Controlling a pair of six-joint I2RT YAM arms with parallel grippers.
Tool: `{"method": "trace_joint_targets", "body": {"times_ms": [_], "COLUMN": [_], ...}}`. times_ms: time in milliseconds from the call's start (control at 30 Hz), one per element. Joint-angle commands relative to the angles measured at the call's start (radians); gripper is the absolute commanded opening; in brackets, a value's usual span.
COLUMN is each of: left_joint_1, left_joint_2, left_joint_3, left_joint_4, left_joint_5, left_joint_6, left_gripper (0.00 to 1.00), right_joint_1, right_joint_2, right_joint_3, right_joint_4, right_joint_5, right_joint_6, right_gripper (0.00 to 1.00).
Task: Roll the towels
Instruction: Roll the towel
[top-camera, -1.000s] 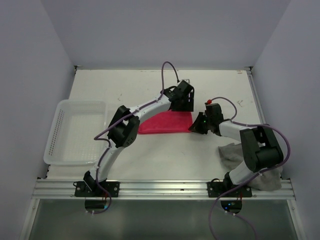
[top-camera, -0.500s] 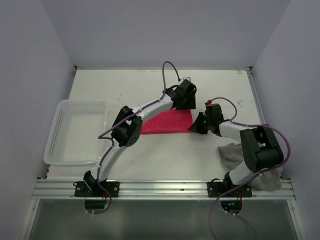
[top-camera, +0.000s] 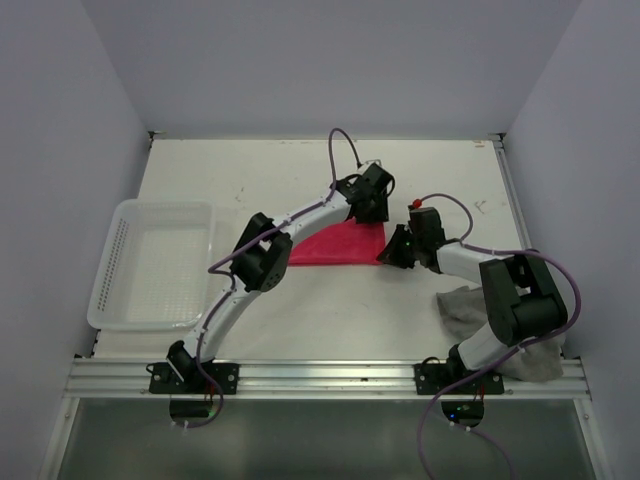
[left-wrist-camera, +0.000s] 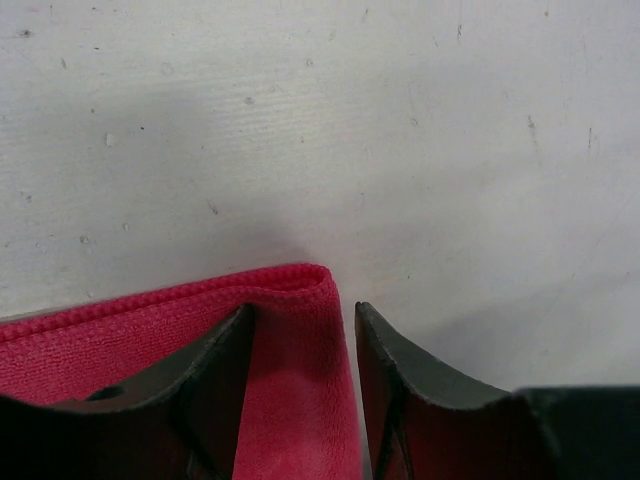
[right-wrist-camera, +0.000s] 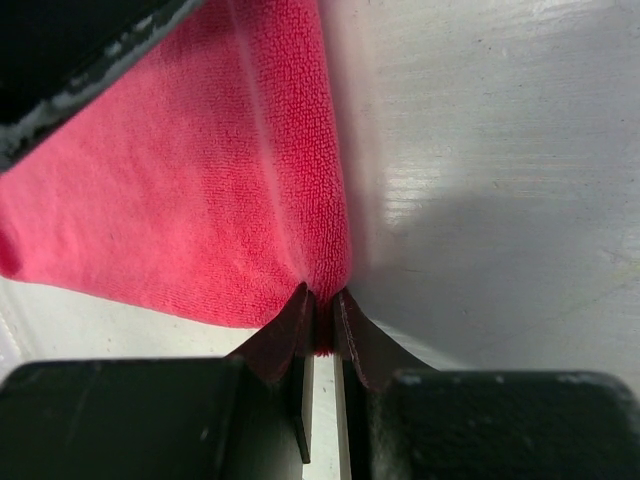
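Heads up, the grey towel (top-camera: 455, 305) is being mostly covered by the right arm (top-camera: 515, 300) from the top. The pink towel (left-wrist-camera: 150, 330) is being cut off by the bottom and left edges at the left wrist. Up top, its left end is being hidden behind the left arm (top-camera: 262, 262).

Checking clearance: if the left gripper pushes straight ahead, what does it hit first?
Probably the pink towel, its folded corner between the fingers of the left gripper, then the table; depth unclear.

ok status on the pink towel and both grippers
Right gripper shut on pink towel, near corner. Left gripper open, jaws astride the far corner. Grey towel lies aside at near right, nothing blocking.
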Motion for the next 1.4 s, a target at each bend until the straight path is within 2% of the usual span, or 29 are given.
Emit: {"method": "trace_joint_targets", "body": {"times_ms": [0, 233, 433, 567, 633, 700, 933, 1367], "left_joint_1": [0.000, 0.000, -0.020, -0.028, -0.029, -0.028, -0.022, 0.004], "left_joint_2": [0.048, 0.077, 0.088, 0.091, 0.085, 0.073, 0.033, -0.070], "left_joint_3": [0.077, 0.084, 0.085, 0.093, 0.096, 0.091, 0.074, -0.004], "left_joint_4": [-0.009, -0.066, -0.109, -0.124, -0.120, -0.108, -0.048, 0.030], "left_joint_5": [-0.041, -0.089, -0.136, -0.137, -0.126, -0.114, -0.025, 0.058], "left_joint_6": [-0.001, 0.042, 0.096, 0.103, 0.099, 0.099, 0.064, 0.048], "left_gripper": [0.49, 0.42, 0.33, 0.26, 0.26, 0.20, 0.18, 0.15], "right_joint_1": [0.036, 0.090, 0.097, 0.104, 0.110, 0.116, 0.156, 0.222], "right_joint_2": [0.002, -0.029, -0.032, -0.055, -0.067, -0.085, -0.116, -0.147], "right_joint_3": [-0.007, 0.024, 0.034, 0.050, 0.054, 0.059, 0.090, 0.133], "right_joint_4": [-0.092, -0.162, -0.168, -0.190, -0.204, -0.214, -0.274, -0.352], "right_joint_5": [0.107, 0.205, 0.206, 0.215, 0.222, 0.236, 0.279, 0.400], "right_joint_6": [-0.049, -0.076, -0.065, -0.076, -0.086, -0.092, -0.135, -0.155], "right_gripper": [0.00, 0.00, 0.00, 0.00, 0.00, 0.00, 0.00, 0.00]}}
